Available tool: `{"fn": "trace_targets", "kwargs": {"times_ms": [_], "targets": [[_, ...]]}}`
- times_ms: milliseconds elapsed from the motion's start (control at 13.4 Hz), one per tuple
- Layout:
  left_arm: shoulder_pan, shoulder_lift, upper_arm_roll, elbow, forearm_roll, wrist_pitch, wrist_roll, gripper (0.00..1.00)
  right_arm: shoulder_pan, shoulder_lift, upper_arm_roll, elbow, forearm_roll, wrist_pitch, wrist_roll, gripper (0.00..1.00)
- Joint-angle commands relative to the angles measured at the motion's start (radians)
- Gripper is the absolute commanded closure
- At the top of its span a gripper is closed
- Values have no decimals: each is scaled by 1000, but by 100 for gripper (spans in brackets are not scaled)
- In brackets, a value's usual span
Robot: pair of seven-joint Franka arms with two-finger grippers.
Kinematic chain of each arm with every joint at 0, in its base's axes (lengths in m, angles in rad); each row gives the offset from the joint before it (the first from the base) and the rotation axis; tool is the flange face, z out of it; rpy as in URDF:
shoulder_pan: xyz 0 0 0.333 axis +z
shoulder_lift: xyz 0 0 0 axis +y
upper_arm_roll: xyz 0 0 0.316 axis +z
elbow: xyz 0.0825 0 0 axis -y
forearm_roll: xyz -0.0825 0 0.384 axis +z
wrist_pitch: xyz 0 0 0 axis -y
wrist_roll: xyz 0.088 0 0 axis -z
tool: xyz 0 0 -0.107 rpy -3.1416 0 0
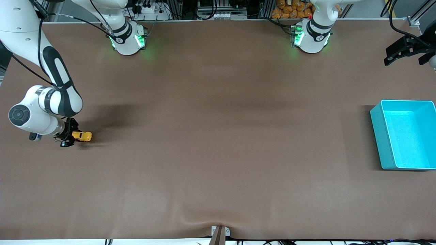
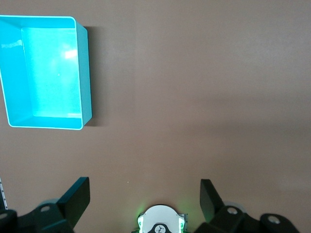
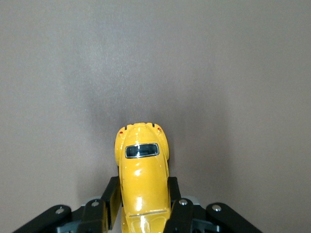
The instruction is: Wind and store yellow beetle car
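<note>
Car gripped, not stored yet.
Right claw (image 1: 75,137) pinches tiny yellow beetle toy car (image 1: 82,136) on desk; left claw (image 2: 145,196) spread, waiting; teal plastic bin (image 1: 378,136) empty.

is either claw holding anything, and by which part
The right claw grips the yellow toy car by its two sides at one end. The left claw is open, holding nothing.

A brown mat covers the table (image 1: 218,143). The teal bin (image 1: 378,136) sits at the left arm's end. The yellow beetle car (image 1: 82,136) lies at the right arm's end.
</note>
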Motion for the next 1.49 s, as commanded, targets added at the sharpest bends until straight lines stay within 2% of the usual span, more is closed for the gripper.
{"fn": "trace_targets", "kwargs": {"times_ms": [0,1418], "targets": [[6,-2,-6,2,23,4,6,0,-33,70,-2,5,-28,11,-30,88],[8,-1,-6,4,23,6,6,0,-163,125,-2,38,-108,94,-137,89]]}}
